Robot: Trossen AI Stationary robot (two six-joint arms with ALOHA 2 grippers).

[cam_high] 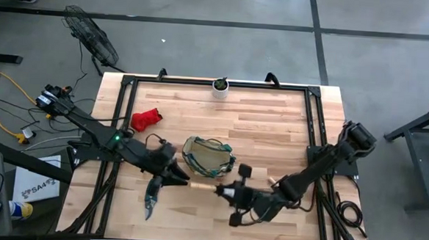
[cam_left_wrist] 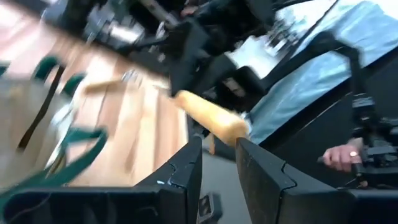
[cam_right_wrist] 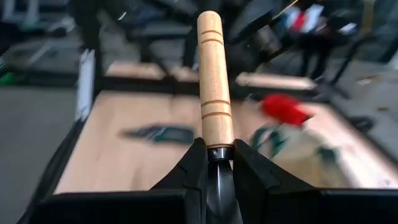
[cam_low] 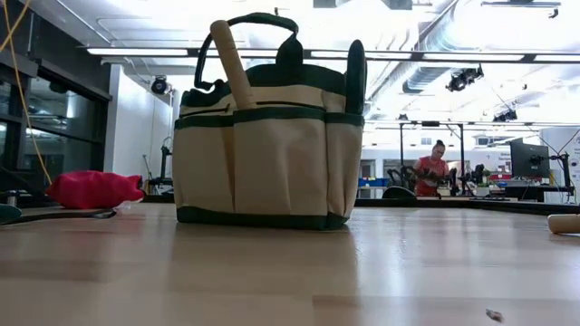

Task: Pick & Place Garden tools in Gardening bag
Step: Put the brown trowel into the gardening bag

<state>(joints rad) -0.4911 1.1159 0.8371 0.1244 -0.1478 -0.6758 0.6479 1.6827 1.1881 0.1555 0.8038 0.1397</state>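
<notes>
My right gripper (cam_high: 229, 194), near the table's front edge, is shut on a wooden-handled garden tool (cam_high: 202, 185). The handle (cam_right_wrist: 211, 81) points toward the table's left. My left gripper (cam_high: 185, 180) is open, with its fingertips close to the handle's free end (cam_left_wrist: 214, 118); I cannot tell whether they touch it. The tan gardening bag (cam_high: 207, 156) with green trim stands upright just beyond them, a wooden handle (cam_low: 234, 63) sticking out of its top. Dark-handled shears (cam_high: 150, 197) lie near the front left. A red item (cam_high: 146, 119) lies left of the bag. My right gripper pinches the tool between its two fingers at the dark metal neck (cam_right_wrist: 219, 157), just below the wooden handle. The fingers lie along the tool and come from the table's right. The handle sticks straight out past the fingertips. The metal part shows between the fingers.
A small white pot with a green plant (cam_high: 221, 85) stands at the far edge. A black frame (cam_high: 128, 82) runs around the tabletop. A tan handle end (cam_low: 564, 223) shows low at the right in the low view. A person (cam_low: 433, 165) sits far behind the table.
</notes>
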